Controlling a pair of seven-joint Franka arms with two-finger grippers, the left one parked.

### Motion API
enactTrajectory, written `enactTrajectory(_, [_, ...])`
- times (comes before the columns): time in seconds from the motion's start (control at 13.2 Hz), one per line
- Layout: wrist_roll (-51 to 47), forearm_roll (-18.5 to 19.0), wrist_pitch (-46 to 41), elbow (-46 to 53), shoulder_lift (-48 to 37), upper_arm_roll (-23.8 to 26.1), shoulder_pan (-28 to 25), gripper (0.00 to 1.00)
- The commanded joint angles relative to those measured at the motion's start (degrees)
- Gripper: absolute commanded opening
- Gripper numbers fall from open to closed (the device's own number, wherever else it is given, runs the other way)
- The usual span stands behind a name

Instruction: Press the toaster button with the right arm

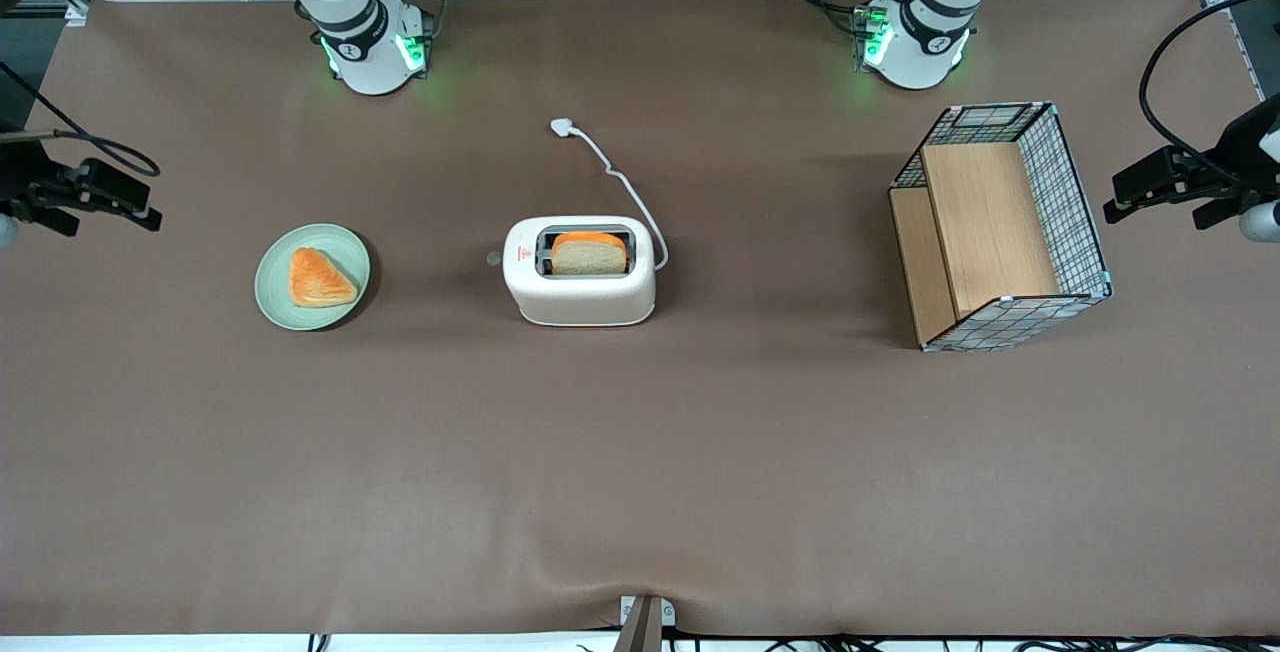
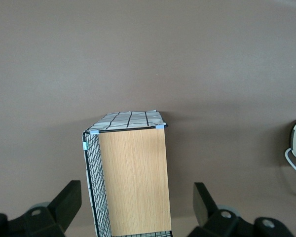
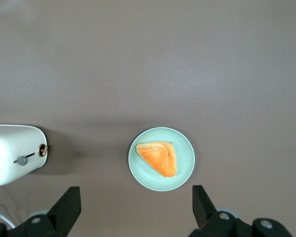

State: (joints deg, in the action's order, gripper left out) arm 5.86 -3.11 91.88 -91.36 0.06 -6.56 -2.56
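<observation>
Cream rounded toaster; black end effector spread above plate.

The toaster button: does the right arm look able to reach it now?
Probably yes. The toaster button projects from the end wall of the toaster that faces the plate, with bare table between them. The gripper hangs open, high above that plate, and nothing stands in its way.

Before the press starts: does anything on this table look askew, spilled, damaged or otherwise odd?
One oddity: the cream-white toaster's white cord lies loose on the brown table, its plug connected to nothing. A bread slice stands in the slot. The wire-and-wood basket stands upright. The right arm's open black gripper hangs above the green plate.
</observation>
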Motion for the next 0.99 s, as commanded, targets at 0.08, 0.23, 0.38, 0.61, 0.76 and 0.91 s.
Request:
enactTrajectory(0.08, [-0.76, 1.53, -5.47, 6.01, 1.53, 3.75, 4.76, 1.0])
enactTrajectory(0.23, [-3.91, 1.36, -7.05, 6.28, 1.35, 4.01, 4.76, 1.0])
enactTrajectory(0.38, [-7.86, 1.27, -9.34, 7.07, 1.35, 4.01, 4.06, 1.0])
enactTrajectory(0.61, [-9.91, 1.35, -11.01, 8.21, 1.35, 4.01, 3.97, 1.0])
enactTrajectory(0.76, [-8.94, 1.36, -11.19, 8.21, 1.26, 3.93, 4.14, 1.0])
enactTrajectory(0.91, [-8.94, 1.44, -11.19, 8.21, 1.26, 3.84, 4.23, 1.0])
